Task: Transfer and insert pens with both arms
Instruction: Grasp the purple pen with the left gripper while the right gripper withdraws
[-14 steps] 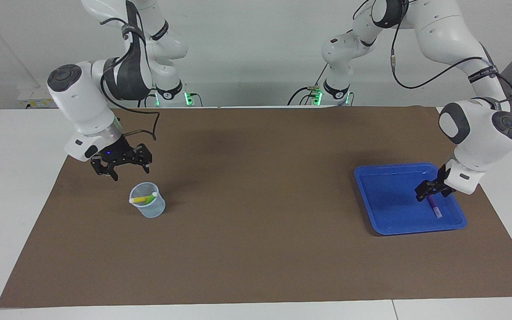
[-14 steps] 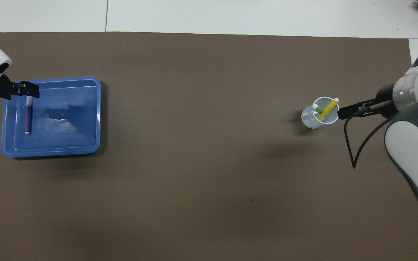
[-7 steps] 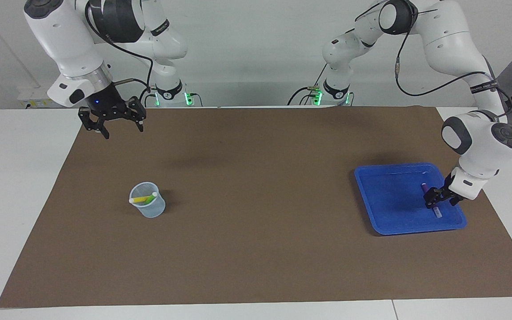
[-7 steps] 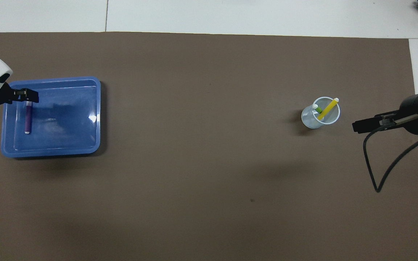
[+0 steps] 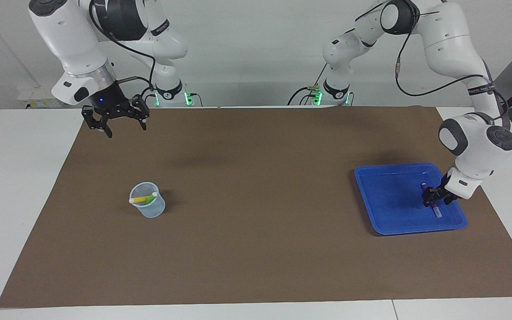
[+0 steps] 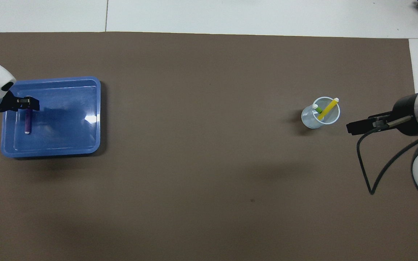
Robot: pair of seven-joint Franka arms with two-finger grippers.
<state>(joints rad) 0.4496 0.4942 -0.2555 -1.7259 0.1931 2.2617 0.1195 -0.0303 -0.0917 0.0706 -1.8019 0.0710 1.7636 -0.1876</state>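
Straddling purple pen (image 5: 430,200) in blue tray (image 5: 389,213): left gripper (image 5: 434,199)

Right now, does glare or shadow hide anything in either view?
Overhead view: a bright glare spot sits on the blue tray floor, apart from the purple pen. Facing view: the left gripper casts a dark shadow in the tray; the pen's pale end still shows.

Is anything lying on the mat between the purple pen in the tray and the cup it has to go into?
Nothing visible does. The mat is bare between the blue tray, where the purple pen lies, and the clear cup holding the yellow pen and green pen.
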